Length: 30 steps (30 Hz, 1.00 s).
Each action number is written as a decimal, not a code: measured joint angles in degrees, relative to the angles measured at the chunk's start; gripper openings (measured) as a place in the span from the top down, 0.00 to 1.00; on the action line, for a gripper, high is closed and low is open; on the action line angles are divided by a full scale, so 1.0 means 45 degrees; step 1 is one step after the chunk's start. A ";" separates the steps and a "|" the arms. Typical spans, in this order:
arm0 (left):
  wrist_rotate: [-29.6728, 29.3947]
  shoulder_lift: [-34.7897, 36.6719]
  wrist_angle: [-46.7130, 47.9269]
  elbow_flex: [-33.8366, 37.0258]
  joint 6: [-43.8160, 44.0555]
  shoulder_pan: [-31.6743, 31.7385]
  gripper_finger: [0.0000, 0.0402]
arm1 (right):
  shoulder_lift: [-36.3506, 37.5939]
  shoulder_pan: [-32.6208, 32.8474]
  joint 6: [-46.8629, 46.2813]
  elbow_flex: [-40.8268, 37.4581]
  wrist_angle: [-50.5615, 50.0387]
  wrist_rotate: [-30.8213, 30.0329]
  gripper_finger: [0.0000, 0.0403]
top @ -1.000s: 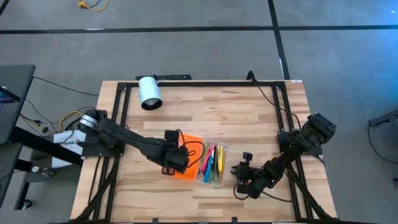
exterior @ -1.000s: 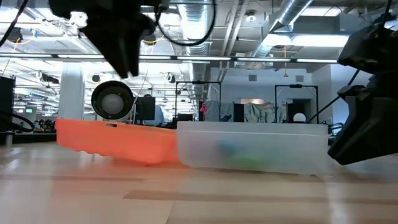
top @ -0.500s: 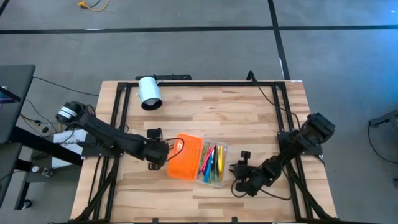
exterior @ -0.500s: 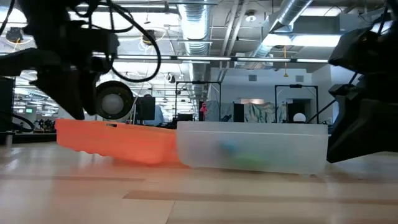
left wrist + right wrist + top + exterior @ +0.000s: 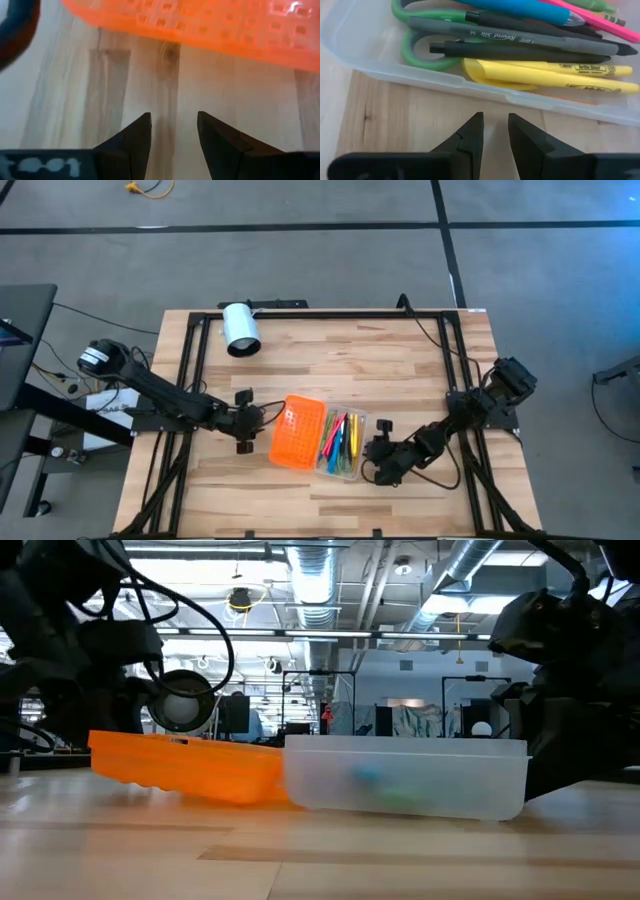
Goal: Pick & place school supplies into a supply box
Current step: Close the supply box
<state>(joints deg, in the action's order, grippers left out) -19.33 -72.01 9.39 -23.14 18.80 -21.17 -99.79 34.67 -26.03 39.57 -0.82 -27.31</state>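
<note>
Supply box (image 5: 343, 444) sitting mid-worktop (image 5: 330, 350), clear tray loaded: pens (image 5: 520, 35), yellow highlighters (image 5: 540, 75), green-handled scissors (image 5: 415, 47) all lying inside. Orange lid (image 5: 298, 432) flopped open flat on the left of the tray, touching it. No loose supplies spotted anywhere on the wood, so picking looks finished and closing looks like the step in hand.

Left tool (image 5: 243, 420) parked low just beside the lid's outer edge, fingers (image 5: 135, 137) spread, nothing between them, only bare wood. Right tool (image 5: 383, 463) right up against the tray's other side, fingers (image 5: 472, 132) a narrow gap apart, gripping nothing.

Next move, probably: get under or behind that lid edge and swing it over the tray, with the right side bracing so the box doesn't skate. White cylinder (image 5: 240, 328) off at the far edge, not part of this.
</note>
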 joint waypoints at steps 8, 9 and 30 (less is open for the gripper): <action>-0.0346 -0.0101 -0.2454 0.0983 -0.0414 0.0048 0.62 | -0.0030 -0.0048 0.0563 -0.0015 0.0000 0.0043 0.79; -0.0355 -0.0106 -0.2937 0.1096 -0.0589 0.0053 0.62 | -0.0033 -0.0056 0.0571 -0.0015 0.0000 0.0039 0.79; 0.0447 -0.2824 -0.7338 0.1361 -0.1246 0.0092 0.62 | -0.0048 -0.0957 0.0478 -0.0019 -0.0393 0.0638 0.78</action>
<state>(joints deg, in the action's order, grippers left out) -17.32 -84.72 -23.63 -17.02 13.19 -20.75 -100.01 30.36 -23.88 39.48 -2.59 -24.44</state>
